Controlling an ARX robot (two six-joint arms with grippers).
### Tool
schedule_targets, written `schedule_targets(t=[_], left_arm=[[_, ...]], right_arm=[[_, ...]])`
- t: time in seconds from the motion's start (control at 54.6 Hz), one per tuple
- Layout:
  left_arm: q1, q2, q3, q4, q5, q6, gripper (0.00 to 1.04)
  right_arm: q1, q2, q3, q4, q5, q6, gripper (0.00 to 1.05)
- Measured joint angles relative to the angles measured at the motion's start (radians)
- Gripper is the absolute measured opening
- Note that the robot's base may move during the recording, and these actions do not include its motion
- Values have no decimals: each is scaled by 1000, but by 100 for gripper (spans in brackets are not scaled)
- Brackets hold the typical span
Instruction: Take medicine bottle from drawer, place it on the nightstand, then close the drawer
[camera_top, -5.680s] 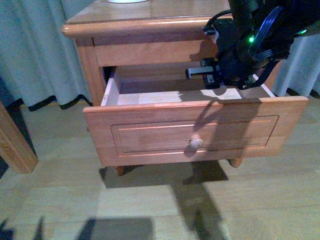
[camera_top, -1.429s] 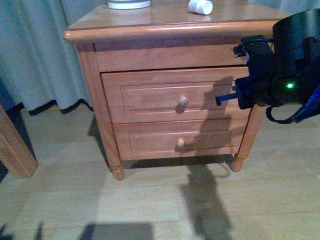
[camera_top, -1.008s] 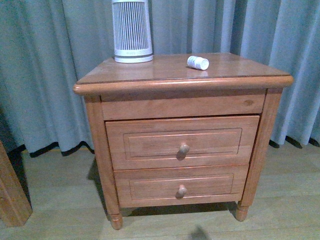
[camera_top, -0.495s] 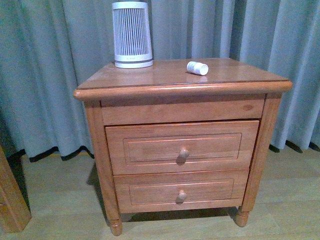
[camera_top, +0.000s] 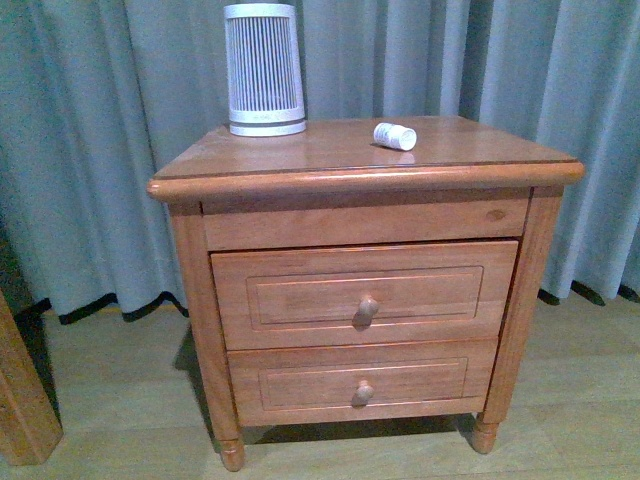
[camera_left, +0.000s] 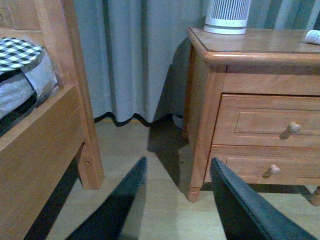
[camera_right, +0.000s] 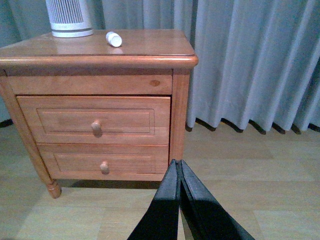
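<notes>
The small white medicine bottle (camera_top: 395, 136) lies on its side on the nightstand (camera_top: 460, 170) top, right of centre; it also shows in the right wrist view (camera_right: 114, 39). The top drawer (camera_top: 300, 295) is shut flush, its round knob (camera_top: 368, 305) facing me. Neither arm shows in the front view. My left gripper (camera_left: 177, 167) is open and empty, held back in front of the nightstand. My right gripper (camera_right: 177, 162) is shut and empty, held back in front of the nightstand.
A white ribbed appliance (camera_top: 263, 68) stands at the back left of the nightstand top. The bottom drawer (camera_top: 300, 382) is shut. Grey curtains (camera_top: 90, 130) hang behind. A wooden bed frame (camera_left: 45, 145) with checked bedding stands to the left. The floor is pale wood (camera_right: 250, 185).
The drawer, open at first, has been pushed shut and the bottle now lies on top. The right arm has withdrawn out of the front view, which has tilted up slightly.
</notes>
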Motion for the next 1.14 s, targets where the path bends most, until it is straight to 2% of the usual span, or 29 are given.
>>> schedule_targets(t=[0.257,0.568,0.843,1.081,1.136], left_arm=[[0,0,0,0,0,0,100],[0,0,0,0,0,1,98],[0,0,0,0,0,1,98],[0,0,0,0,0,1,98],[0,0,0,0,0,1,98]], right_arm=[[0,-26,-31,6,0,0,3],[0,-68,-65,11,-1,-1,3],[0,-68,-65,11,-1,-2,50],[0,-68,-65,11,-1,-2,97],[0,-68,-65,11,-1,-2,99]])
